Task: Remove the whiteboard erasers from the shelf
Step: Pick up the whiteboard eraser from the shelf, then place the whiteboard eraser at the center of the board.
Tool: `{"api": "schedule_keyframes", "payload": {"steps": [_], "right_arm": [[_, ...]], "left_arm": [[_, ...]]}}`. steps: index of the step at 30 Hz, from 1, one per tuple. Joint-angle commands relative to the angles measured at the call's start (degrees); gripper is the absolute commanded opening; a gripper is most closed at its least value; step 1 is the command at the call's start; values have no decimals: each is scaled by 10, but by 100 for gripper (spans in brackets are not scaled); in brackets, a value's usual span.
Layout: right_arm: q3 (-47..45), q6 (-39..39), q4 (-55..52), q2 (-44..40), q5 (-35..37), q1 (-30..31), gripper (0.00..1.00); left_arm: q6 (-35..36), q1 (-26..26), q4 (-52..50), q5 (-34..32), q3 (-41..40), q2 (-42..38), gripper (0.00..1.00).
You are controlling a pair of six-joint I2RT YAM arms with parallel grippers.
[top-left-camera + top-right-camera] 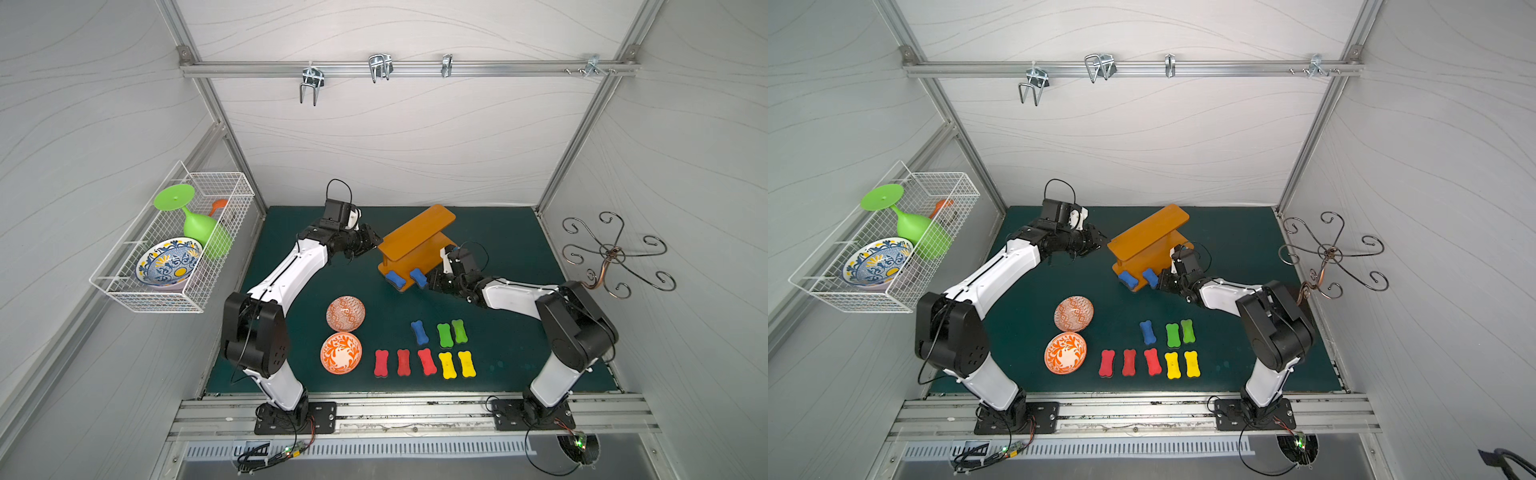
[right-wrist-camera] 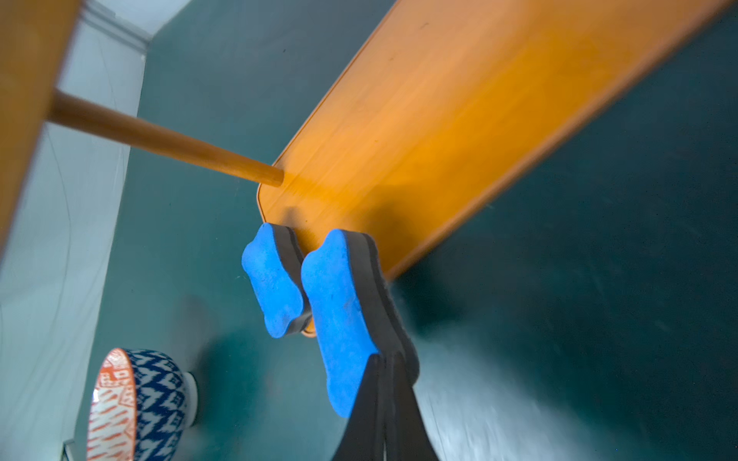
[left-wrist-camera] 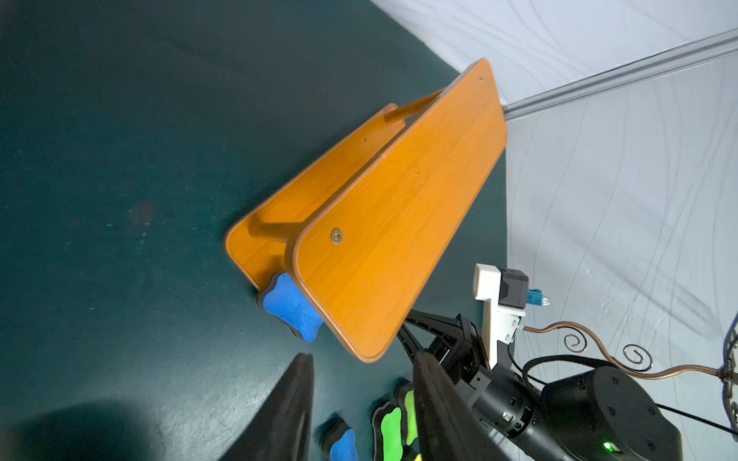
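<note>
The orange shelf [image 1: 415,239] stands at the back of the green mat. Two blue whiteboard erasers [image 1: 395,279] [image 1: 417,277] sit at the near end of its lower board [image 2: 439,131]. My right gripper [image 2: 385,359] is shut, its tips against the near end of the right-hand blue eraser [image 2: 339,311], and nothing shows between the fingers. My left gripper [image 1: 362,244] hangs open and empty just off the upper board's left end [image 3: 399,223]. A blue eraser [image 1: 419,332], two green [image 1: 444,335], three red [image 1: 403,362] and two yellow [image 1: 457,365] lie on the mat near the front.
Two orange patterned bowls [image 1: 345,313] [image 1: 340,353] sit left of the loose erasers. A white wire basket [image 1: 153,301] on the left wall holds a green goblet and a blue patterned bowl. A copper hook stand [image 1: 611,253] juts from the right wall.
</note>
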Motion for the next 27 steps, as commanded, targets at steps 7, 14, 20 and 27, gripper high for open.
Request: {"api": "schedule_keyframes", "payload": {"steps": [7, 14, 20, 27], "right_arm": [[-85, 139, -167, -197, 133, 161, 0], [-54, 177, -180, -130, 152, 252, 0], [-9, 176, -183, -46, 136, 279, 0], [18, 126, -238, -39, 95, 282, 20]], "left_arm": [[33, 16, -42, -58, -129, -139, 45], [34, 58, -16, -37, -213, -204, 45], [43, 61, -10, -41, -229, -217, 45], [41, 66, -7, -35, -229, -214, 45]]}}
